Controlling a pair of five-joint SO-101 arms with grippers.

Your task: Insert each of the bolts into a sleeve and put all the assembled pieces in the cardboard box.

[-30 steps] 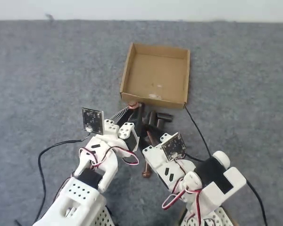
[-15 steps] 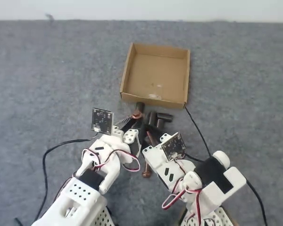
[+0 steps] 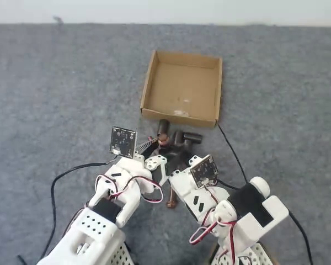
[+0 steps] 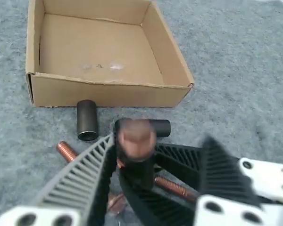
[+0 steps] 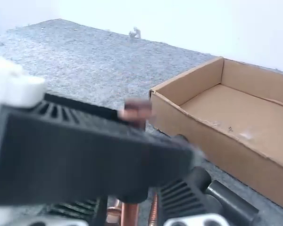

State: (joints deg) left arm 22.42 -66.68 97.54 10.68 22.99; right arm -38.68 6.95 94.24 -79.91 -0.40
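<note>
**Left gripper opens wide around a bolt in front of the box**

The left wrist view shows this. The left gripper (image 4: 132, 153) has its black, ribbed fingers (image 4: 87, 172) spread wide around a bolt (image 4: 136, 135), whose round copper head points at the camera. Something dark sits just under the head, but I cannot tell whether it is a sleeve or a finger.

This view also shows a loose sleeve (image 4: 87, 120), a smooth dark cylinder, near the front wall of the cardboard box (image 4: 108, 92). A second sleeve (image 4: 161, 127) lies just behind the bolt head. Two threaded copper loose bolts (image 4: 66, 151) lie on the grey carpet (image 4: 236, 61).

The high view shows both arms. The right gripper (image 3: 177, 159) is close beside the left one, and I cannot tell whether it grips anything. A lone bolt (image 3: 170, 203) lies between the two arms.

In the right wrist view the copper head stands above a broad black finger.
</note>
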